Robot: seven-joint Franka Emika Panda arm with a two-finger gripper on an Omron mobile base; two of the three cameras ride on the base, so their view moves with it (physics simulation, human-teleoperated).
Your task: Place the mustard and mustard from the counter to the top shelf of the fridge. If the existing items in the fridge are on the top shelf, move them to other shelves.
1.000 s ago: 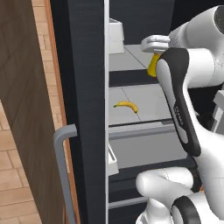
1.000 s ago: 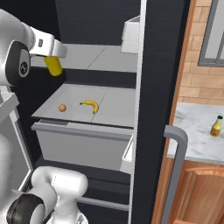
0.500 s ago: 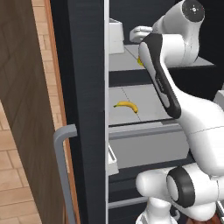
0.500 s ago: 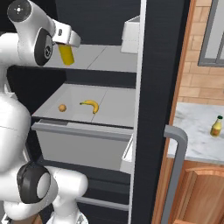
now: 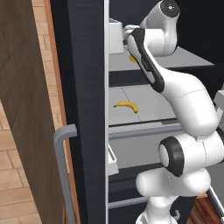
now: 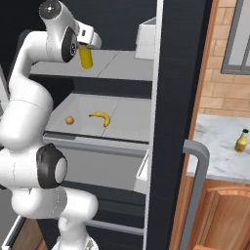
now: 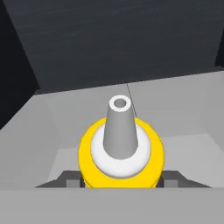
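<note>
My gripper (image 6: 86, 47) is shut on the taller all-yellow mustard bottle (image 6: 86, 58), which hangs upright just above the left part of the fridge's top shelf (image 6: 122, 66). In the hand view I look down on its pale nozzle and yellow body (image 7: 89, 159), with a dark fingertip (image 7: 70, 178) on each side and the shelf (image 7: 183, 113) beneath. The left base view shows a sliver of the bottle (image 5: 132, 58) behind the arm. The shorter amber mustard (image 6: 240, 141) stands on the marbled counter (image 6: 219, 156). The banana (image 6: 100, 117) and the small orange fruit (image 6: 70, 120) lie on the shelf below.
The open fridge door stands edge-on at the right of the right base view, with a white bin (image 6: 146, 34) and a thick grey bar handle (image 6: 195, 195). A grey drawer with a raised front (image 6: 97, 161) sits under the banana's shelf. Brick wall and wood panelling flank the fridge.
The arm has swung up and into the fridge, carrying the yellow bottle from in front of the shelves to over the top shelf. Banana, orange fruit and counter bottle have not moved.
</note>
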